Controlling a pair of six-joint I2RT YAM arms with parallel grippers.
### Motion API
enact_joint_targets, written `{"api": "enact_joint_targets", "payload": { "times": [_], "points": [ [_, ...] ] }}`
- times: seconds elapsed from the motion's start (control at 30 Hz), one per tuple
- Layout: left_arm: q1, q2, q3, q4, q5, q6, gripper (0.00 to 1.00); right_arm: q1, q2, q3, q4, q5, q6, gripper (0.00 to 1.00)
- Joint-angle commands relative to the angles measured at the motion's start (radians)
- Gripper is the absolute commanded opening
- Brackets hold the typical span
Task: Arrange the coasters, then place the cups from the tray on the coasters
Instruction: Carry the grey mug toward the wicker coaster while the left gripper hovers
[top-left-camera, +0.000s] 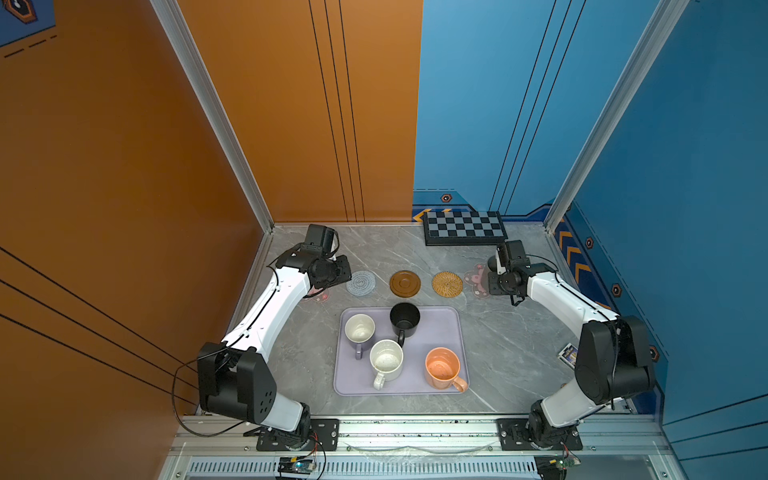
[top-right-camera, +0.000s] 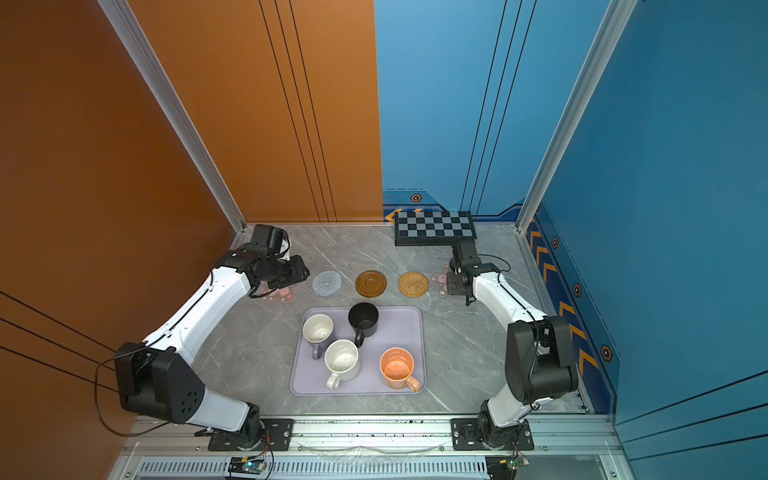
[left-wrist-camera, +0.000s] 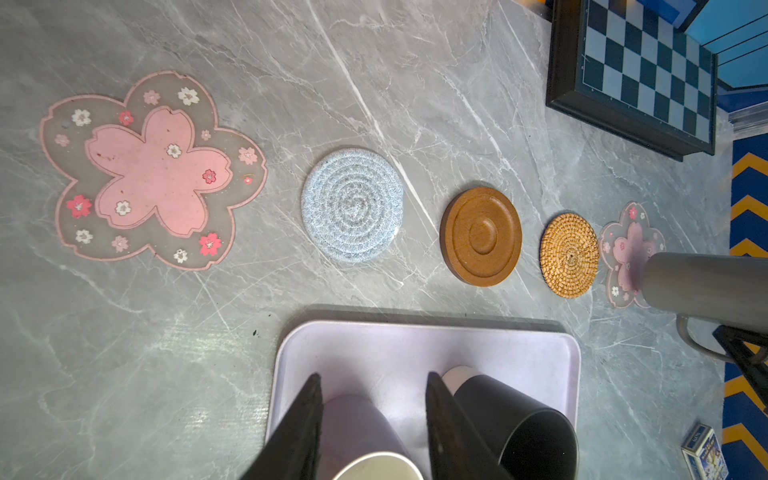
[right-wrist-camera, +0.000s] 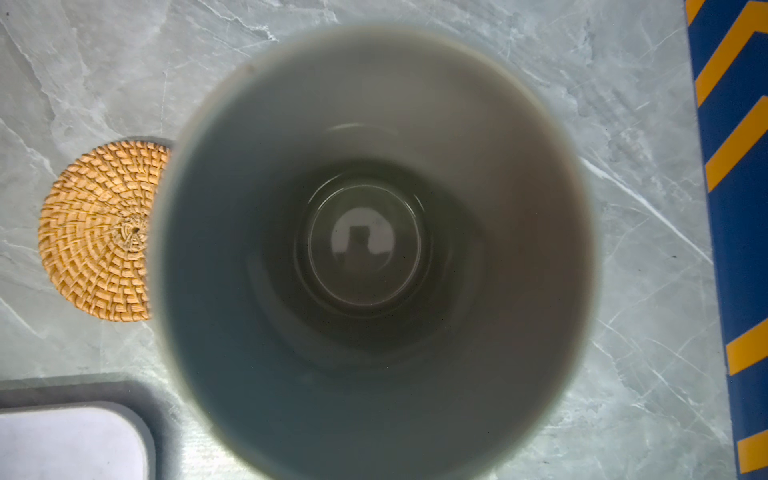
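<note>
Two grippers, one load: my right gripper (left-wrist-camera: 742, 353) is clamped tight, apparently on the handle of the grey cup (left-wrist-camera: 706, 286). The cup is upright at the right-hand flower coaster (left-wrist-camera: 627, 253), and I cannot tell whether its base has touched down. My left gripper (left-wrist-camera: 376, 428) hovers partly open and empty over the left-hand flower coaster (left-wrist-camera: 156, 170).

To finish well, I would centre the base on the pink petals and lower straight. I would let go only once it sits flat, then back off the handle without nudging the rattan coaster (left-wrist-camera: 569, 255) just beside.

The wooden coaster (left-wrist-camera: 481, 237) and spiral coaster (left-wrist-camera: 352, 205) complete the row. The lavender cup (top-left-camera: 360, 328), black cup (top-left-camera: 405, 318), white cup (top-left-camera: 386, 359) and orange cup (top-left-camera: 442, 368) wait on the tray (top-left-camera: 446, 332).
</note>
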Motion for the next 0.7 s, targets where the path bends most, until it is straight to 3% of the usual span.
{"api": "enact_joint_targets", "payload": {
  "times": [0.0,0.67],
  "points": [
    [-0.009,0.019,0.021,-0.015,-0.011,0.021,0.43,-0.006,-0.017,0.036,0.12,-0.016,-0.02,0.0],
    [-0.021,0.058,0.049,-0.015,-0.011,0.016,0.42,-0.022,0.06,0.075,0.122,0.001,-0.061,0.0]
  ]
}}
